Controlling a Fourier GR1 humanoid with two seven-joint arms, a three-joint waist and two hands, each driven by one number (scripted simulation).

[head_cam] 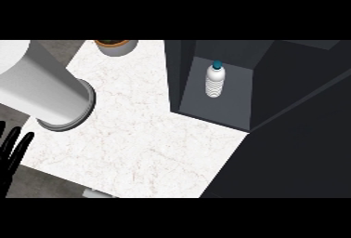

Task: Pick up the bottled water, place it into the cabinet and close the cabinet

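The bottled water (215,81) stood upright inside the open cabinet (226,109) at two o'clock, already delivered. At eight o'clock the left hand (14,151) rested, fingers straight and open, holding nothing. The right hand was out of sight, so closing remained.

Clear bottled water (215,82) stands upright inside open cabinet (226,109).

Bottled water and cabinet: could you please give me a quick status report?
Left hand open, resting at left edge; right hand out of view. Water bottle upright inside the cabinet. Cabinet open. Nothing blocking the opening.
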